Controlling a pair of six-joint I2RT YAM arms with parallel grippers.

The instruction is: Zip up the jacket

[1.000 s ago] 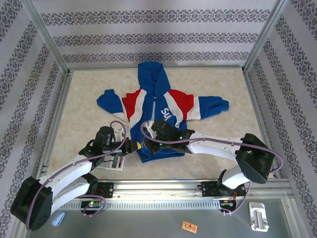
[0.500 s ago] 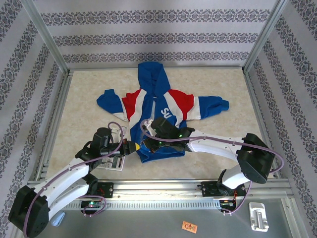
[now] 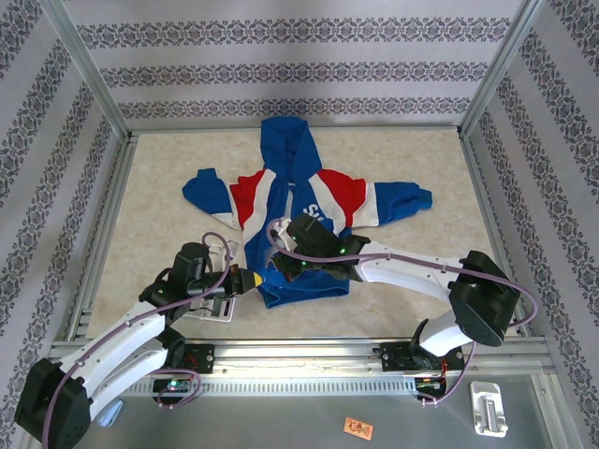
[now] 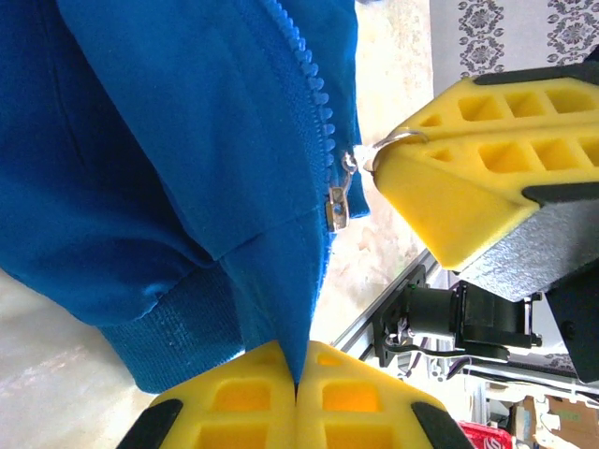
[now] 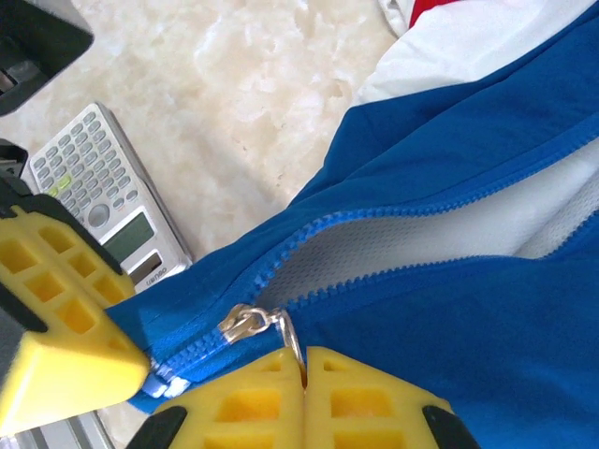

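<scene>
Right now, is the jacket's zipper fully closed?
No: the jacket gapes open above the slider, with white lining showing between the two rows of teeth.

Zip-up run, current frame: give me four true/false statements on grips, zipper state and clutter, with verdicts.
1. The left fingers are shut on the jacket at its bottom hem. True.
2. The right fingers pinch the zipper pull ring. True.
3. The zipper is closed up to the collar. False: the slider sits low near the hem, and the teeth above it are parted over white lining.
4. A calculator lies on the jacket's chest. False: it lies on the table beside the hem.
</scene>
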